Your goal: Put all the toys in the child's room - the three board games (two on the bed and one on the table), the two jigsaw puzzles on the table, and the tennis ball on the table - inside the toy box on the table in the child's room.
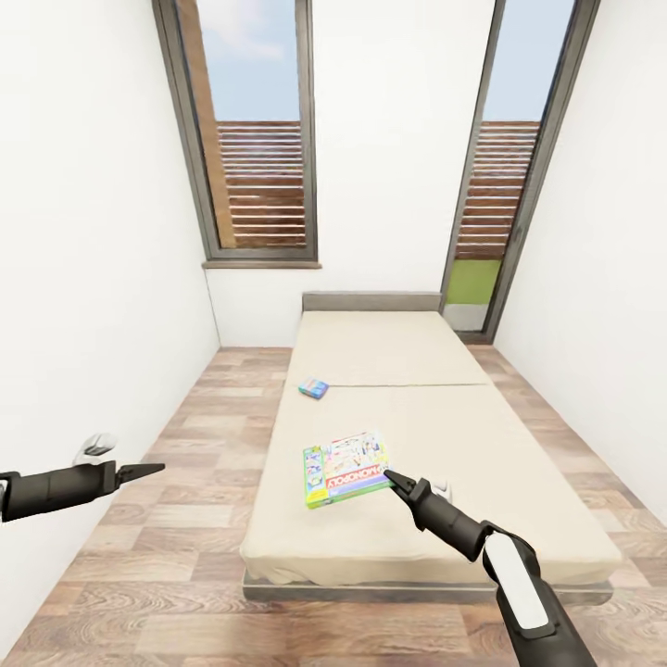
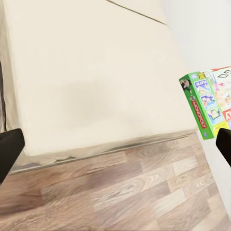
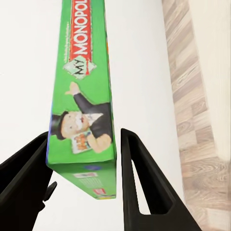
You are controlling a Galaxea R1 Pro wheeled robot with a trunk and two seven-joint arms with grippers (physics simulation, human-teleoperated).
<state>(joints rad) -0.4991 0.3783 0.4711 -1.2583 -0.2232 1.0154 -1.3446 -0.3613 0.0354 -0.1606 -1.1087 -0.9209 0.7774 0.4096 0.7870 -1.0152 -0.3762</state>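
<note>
While parted around 1 corner of the pale green multicoloured Monopoly board game box (image 1: 346, 468), right gripper (image 3: 84, 159) straddles its green edge, black fingers (image 3: 139, 183) either side, holding the box. In the air above the beige mattress of the low dark-framed bed (image 1: 417, 371), near its foot, is that box. Further up the mattress, towards the headboard, rests the small blue board game box (image 1: 314, 388). Beside the bed, over the wood-plank floor (image 1: 204, 417), hangs left gripper (image 1: 153, 470), spread and empty.
</note>
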